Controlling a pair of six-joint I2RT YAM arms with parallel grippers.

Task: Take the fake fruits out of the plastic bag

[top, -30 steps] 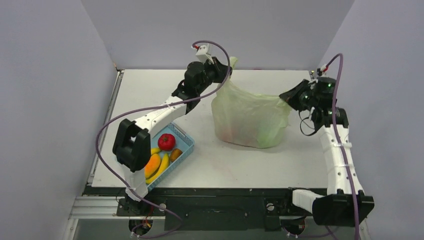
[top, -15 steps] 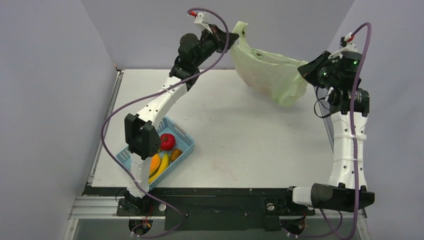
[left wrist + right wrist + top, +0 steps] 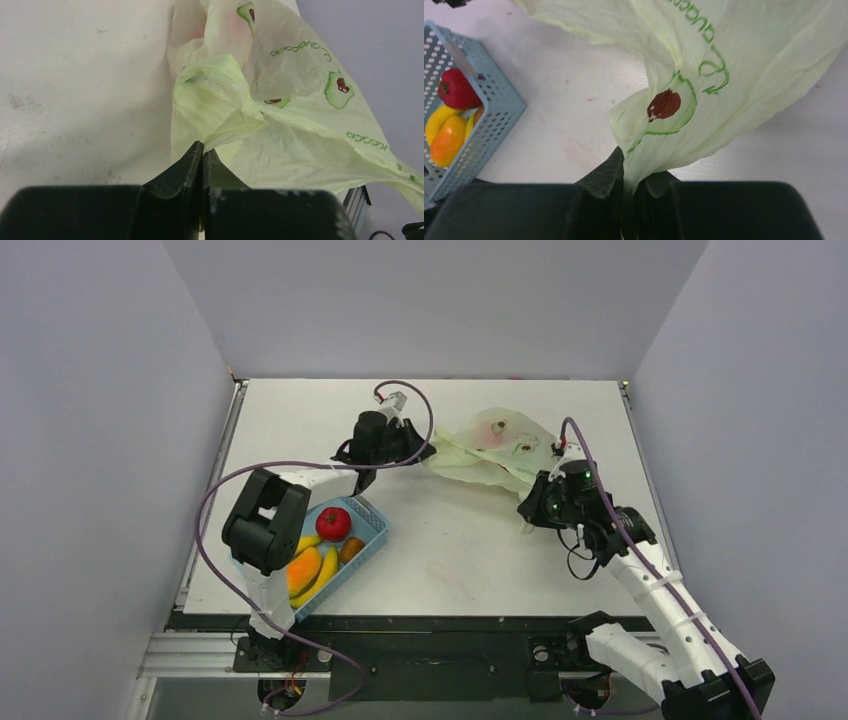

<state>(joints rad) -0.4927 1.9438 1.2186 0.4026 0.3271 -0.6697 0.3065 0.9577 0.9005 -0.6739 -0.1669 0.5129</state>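
Bag (image 3: 495,445) lies slumped on the worktop (image 3: 450,550), held between my hands. My left hand (image 3: 202,150) pinches one edge; my right hand (image 3: 631,182) grips another.

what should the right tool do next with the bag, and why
Probably open the right tool a little and let its fold go, so it can regrip elsewhere and tip the plastic bag. It and the left tool both pinch the film, the bag lies slack on the table, and a reddish shape shows through it, so fruit seems to be inside.
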